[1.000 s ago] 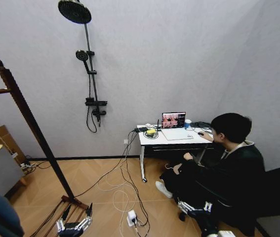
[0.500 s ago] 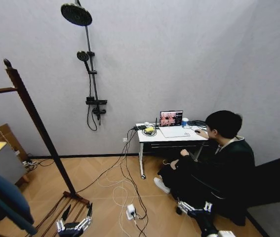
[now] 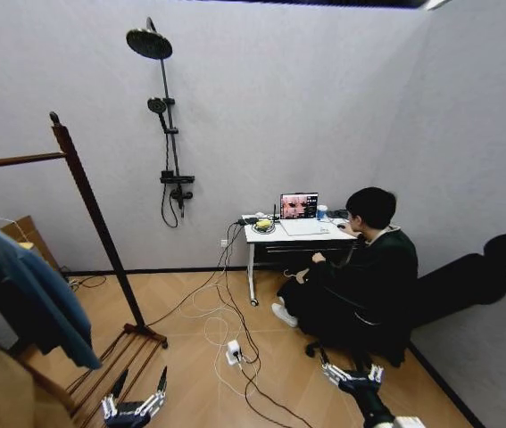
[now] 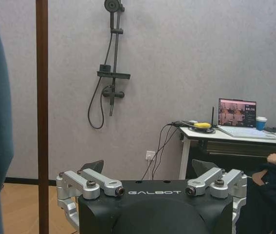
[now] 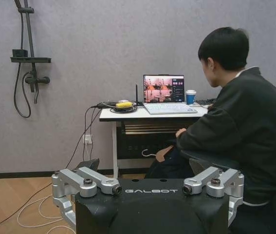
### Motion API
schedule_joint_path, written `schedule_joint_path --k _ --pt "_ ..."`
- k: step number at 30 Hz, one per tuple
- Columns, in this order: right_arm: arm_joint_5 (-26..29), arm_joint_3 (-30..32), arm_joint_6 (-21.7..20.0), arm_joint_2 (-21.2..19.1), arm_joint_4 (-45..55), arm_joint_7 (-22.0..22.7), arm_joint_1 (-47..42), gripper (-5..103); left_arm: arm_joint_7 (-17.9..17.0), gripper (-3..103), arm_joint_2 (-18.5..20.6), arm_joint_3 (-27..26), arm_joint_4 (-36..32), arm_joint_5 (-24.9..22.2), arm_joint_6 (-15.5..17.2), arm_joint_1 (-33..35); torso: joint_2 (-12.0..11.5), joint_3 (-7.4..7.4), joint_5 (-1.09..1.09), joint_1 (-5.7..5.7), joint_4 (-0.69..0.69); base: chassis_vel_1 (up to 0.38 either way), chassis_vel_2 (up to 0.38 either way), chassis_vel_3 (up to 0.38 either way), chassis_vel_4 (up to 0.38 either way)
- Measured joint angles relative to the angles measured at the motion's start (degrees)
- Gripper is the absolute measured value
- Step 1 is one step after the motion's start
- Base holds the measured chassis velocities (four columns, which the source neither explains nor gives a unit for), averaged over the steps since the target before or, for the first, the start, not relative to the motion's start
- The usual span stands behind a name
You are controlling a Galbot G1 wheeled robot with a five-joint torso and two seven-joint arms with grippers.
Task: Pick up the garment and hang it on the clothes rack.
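Teal long-sleeved garment [image 3: 29, 290] hangs at the frame's left edge, beside the reddish-brown wooden clothes rack [image 3: 92, 223].
Left tool [image 3: 133, 403] and right tool [image 3: 353, 374], both wide and empty, hang low; floor cables could snag the base.

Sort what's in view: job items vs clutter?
Job:
- dark teal long-sleeved garment, at the robot's left
- tall reddish-brown wooden clothes rack
- left gripper, open, held low
- right gripper, open, held low

Clutter:
- black wall shower pole
- white desk with open laptop
- white floor cables
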Motion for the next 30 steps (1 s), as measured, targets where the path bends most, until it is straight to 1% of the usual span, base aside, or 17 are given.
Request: schedule_joint_path --k 1,3,4,5,6,7,8,10,11,12,13,15,20,21,24,28,30 --pt "0.0 0.0 0.0 0.0 0.0 0.0 0.0 100 0.0 100 0.0 0.0 0.0 0.0 0.0 0.0 0.0 -0.02 -0.09 -0.03 0.00 0.385 -0.314 -0.354 0.323" --pt "0.0 0.0 0.0 0.0 0.0 0.0 0.0 100 0.0 100 0.0 0.0 0.0 0.0 0.0 0.0 0.0 -0.01 -0.08 -0.02 0.00 0.392 -0.301 -0.376 0.282" --pt "0.0 0.0 0.0 0.0 0.0 0.0 0.0 100 0.1 100 0.0 0.0 0.0 0.0 0.0 0.0 0.0 0.00 -0.02 -0.01 -0.01 0.399 -0.216 -0.401 0.241" --pt "0.0 0.0 0.0 0.0 0.0 0.0 0.0 100 0.1 100 0.0 0.0 0.0 0.0 0.0 0.0 0.0 0.00 -0.02 -0.01 -0.01 0.399 -0.216 -0.401 0.241" --pt "0.0 0.0 0.0 0.0 0.0 0.0 0.0 100 0.1 100 0.0 0.0 0.0 0.0 0.0 0.0 0.0 -0.01 -0.03 -0.03 -0.01 0.402 -0.216 -0.390 0.182" --pt "0.0 0.0 0.0 0.0 0.0 0.0 0.0 100 0.0 100 0.0 0.0 0.0 0.0 0.0 0.0 0.0 -0.01 -0.12 -0.03 0.02 0.354 -0.192 -0.334 0.176" --pt "0.0 0.0 0.0 0.0 0.0 0.0 0.0 100 0.0 100 0.0 0.0 0.0 0.0 0.0 0.0 0.0 -0.01 -0.12 -0.03 0.02 0.354 -0.192 -0.334 0.176" --pt "0.0 0.0 0.0 0.0 0.0 0.0 0.0 100 0.0 100 0.0 0.0 0.0 0.0 0.0 0.0 0.0 -0.01 0.00 -0.03 -0.02 0.366 -0.023 -0.357 0.041" --pt "0.0 0.0 0.0 0.0 0.0 0.0 0.0 100 0.0 100 0.0 0.0 0.0 0.0 0.0 0.0 0.0 -0.01 -0.01 -0.04 -0.01 0.282 -0.032 -0.380 -0.027" --pt "0.0 0.0 0.0 0.0 0.0 0.0 0.0 100 0.0 100 0.0 0.0 0.0 0.0 0.0 0.0 0.0 -0.01 -0.09 -0.04 0.01 0.282 0.103 -0.272 -0.027" --pt "0.0 0.0 0.0 0.0 0.0 0.0 0.0 100 0.0 100 0.0 0.0 0.0 0.0 0.0 0.0 0.0 -0.01 -0.11 -0.02 0.01 0.188 0.103 -0.206 -0.065" --pt "0.0 0.0 0.0 0.0 0.0 0.0 0.0 100 0.0 100 0.0 0.0 0.0 0.0 0.0 0.0 0.0 -0.01 -0.09 -0.02 -0.01 0.156 0.095 -0.206 -0.065" --pt "0.0 0.0 0.0 0.0 0.0 0.0 0.0 100 0.0 100 0.0 0.0 0.0 0.0 0.0 0.0 0.0 0.00 -0.08 0.02 -0.01 0.054 0.038 -0.053 -0.082" --pt "0.0 0.0 0.0 0.0 0.0 0.0 0.0 100 0.0 100 0.0 0.0 0.0 0.0 0.0 0.0 0.0 0.02 -0.03 0.06 0.01 -0.009 0.055 0.067 -0.043" --pt "0.0 0.0 0.0 0.0 0.0 0.0 0.0 100 0.0 100 0.0 0.0 0.0 0.0 0.0 0.0 0.0 0.02 -0.06 0.08 0.01 -0.061 0.023 0.094 -0.021" --pt "0.0 0.0 0.0 0.0 0.0 0.0 0.0 100 0.0 100 0.0 0.0 0.0 0.0 0.0 0.0 -0.1 0.03 -0.03 0.10 0.01 -0.063 0.006 0.061 0.001" --pt "0.0 0.0 0.0 0.0 0.0 0.0 0.0 100 0.0 100 0.0 0.0 0.0 0.0 0.0 0.0 0.0 0.02 -0.07 0.08 0.00 0.000 0.000 0.000 0.000"
